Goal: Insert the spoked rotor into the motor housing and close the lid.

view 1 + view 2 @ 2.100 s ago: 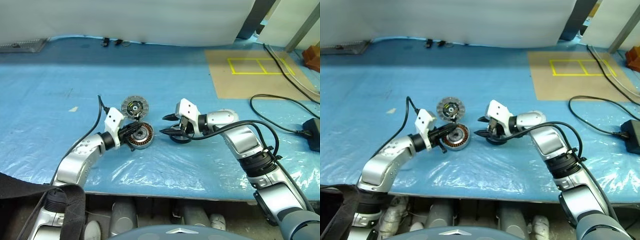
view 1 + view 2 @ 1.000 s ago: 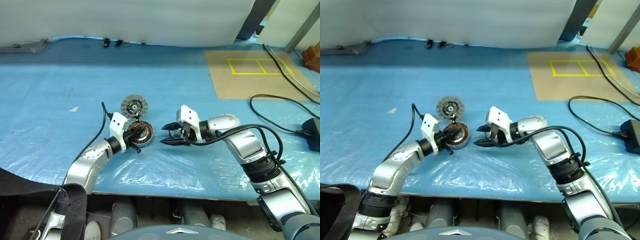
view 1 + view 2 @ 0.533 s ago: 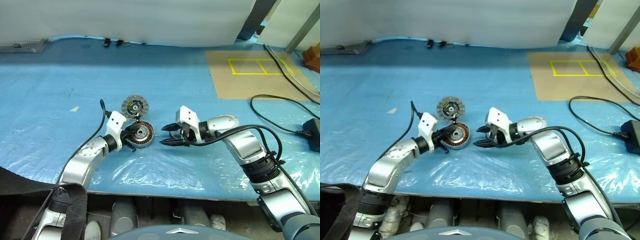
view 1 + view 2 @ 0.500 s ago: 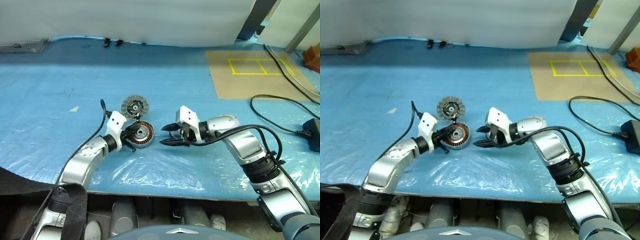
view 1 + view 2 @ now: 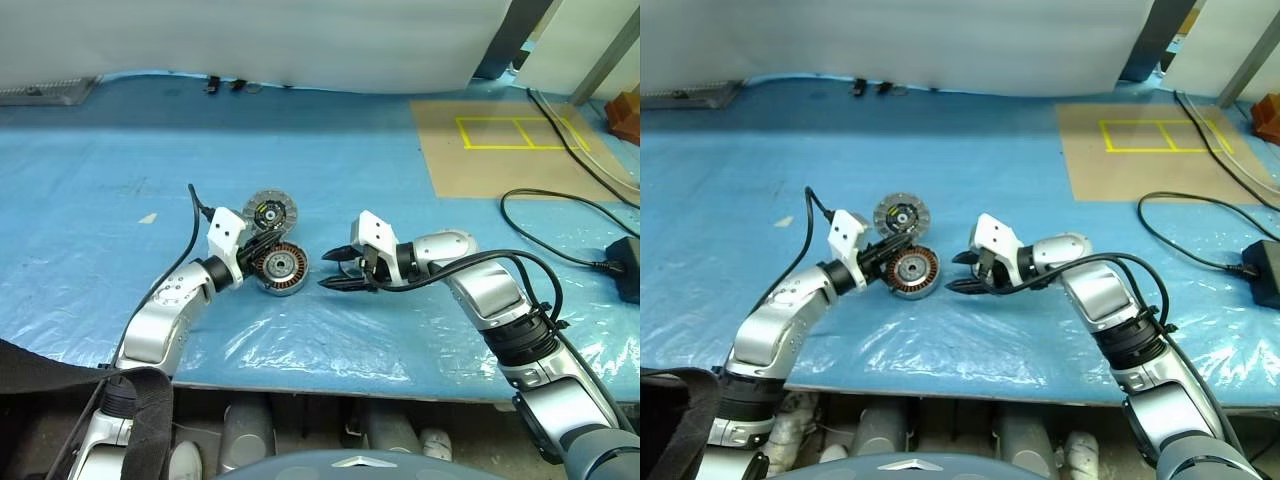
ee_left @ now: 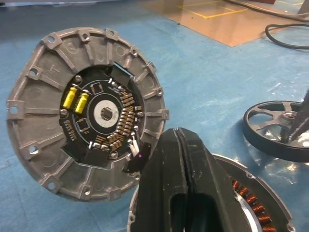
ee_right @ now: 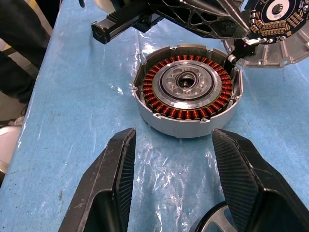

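Crinkled blue plastic carries the copper-wound housing (image 7: 188,95); shut left gripper (image 6: 179,145) hovers empty by the ribbed lid's (image 6: 53,96) edge, right gripper (image 7: 173,159) open, empty.

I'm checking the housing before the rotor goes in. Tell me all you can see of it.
The housing is a short round cup of silvery metal, open side up, flat on the blue sheet. Inside, copper-coloured windings ring a bright metal hub with a dark centre hole. No rotor is in it. The lid is tilted up at its far edge; whether they touch is unclear. The right gripper, jaws apart, faces it without contact.
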You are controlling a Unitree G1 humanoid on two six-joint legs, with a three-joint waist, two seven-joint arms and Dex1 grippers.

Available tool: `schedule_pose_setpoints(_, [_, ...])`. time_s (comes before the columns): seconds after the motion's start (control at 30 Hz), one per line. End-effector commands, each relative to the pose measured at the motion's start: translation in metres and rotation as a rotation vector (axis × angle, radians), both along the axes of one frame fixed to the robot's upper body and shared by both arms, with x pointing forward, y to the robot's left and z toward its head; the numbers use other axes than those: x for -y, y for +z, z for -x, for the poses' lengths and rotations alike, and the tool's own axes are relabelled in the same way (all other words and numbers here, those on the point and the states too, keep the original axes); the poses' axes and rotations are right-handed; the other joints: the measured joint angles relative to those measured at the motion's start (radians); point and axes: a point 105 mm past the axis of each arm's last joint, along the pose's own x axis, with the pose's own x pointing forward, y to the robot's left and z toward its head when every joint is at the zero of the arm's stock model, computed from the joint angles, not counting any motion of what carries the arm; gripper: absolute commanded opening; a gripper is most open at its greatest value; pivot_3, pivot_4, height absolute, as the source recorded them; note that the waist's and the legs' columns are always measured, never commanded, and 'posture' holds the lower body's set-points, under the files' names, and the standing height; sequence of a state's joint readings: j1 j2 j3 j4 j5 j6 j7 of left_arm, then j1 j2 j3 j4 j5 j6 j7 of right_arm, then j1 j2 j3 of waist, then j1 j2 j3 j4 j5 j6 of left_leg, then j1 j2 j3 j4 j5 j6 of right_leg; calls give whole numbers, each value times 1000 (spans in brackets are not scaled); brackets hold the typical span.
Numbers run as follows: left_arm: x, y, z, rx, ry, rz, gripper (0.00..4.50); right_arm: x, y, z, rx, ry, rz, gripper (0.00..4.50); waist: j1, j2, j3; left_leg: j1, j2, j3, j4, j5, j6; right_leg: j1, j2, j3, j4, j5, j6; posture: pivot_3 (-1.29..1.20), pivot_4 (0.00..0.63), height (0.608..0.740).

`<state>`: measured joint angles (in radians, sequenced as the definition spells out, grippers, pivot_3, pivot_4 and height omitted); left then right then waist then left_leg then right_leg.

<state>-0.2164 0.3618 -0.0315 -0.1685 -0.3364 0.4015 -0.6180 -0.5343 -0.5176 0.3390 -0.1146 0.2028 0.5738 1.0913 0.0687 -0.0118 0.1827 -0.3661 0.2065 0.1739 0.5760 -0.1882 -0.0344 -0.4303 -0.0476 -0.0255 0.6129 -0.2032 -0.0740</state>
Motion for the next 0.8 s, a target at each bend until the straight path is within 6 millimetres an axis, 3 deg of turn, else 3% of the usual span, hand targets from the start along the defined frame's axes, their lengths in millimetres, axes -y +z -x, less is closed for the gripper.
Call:
schedule_pose_setpoints(0.03, [7, 4, 8, 16, -56, -9, 8, -4, 10, 3, 28, 27, -24, 2507, 0, 0, 0, 0, 0, 0, 0, 0, 0, 0, 0, 0, 0, 0, 0, 0, 150, 740])
schedule_pose_setpoints(0.4, [5, -32, 8, -58, -39, -179, 8, -5, 12, 0, 43, 19, -24, 2507, 0, 0, 0, 0, 0, 0, 0, 0, 0, 0, 0, 0, 0, 0, 0, 0, 150, 740])
schedule_pose_setpoints(0.7, [-3, -21, -5, -54, 44, -114, 8, -2, 9, 1, 39, 21, -10, 2507, 0, 0, 0, 4, 0, 0, 0, 0, 0, 2, 0, 0, 1, -3, 5, 0, 150, 740])
schedule_pose_setpoints(0.8, [-3, -19, -5, -78, 49, -73, 8, -3, 8, 3, 30, 29, -9, 2507, 0, 0, 0, 3, 0, 0, 0, 0, 0, 2, 0, 0, 1, 0, 0, 0, 150, 740])
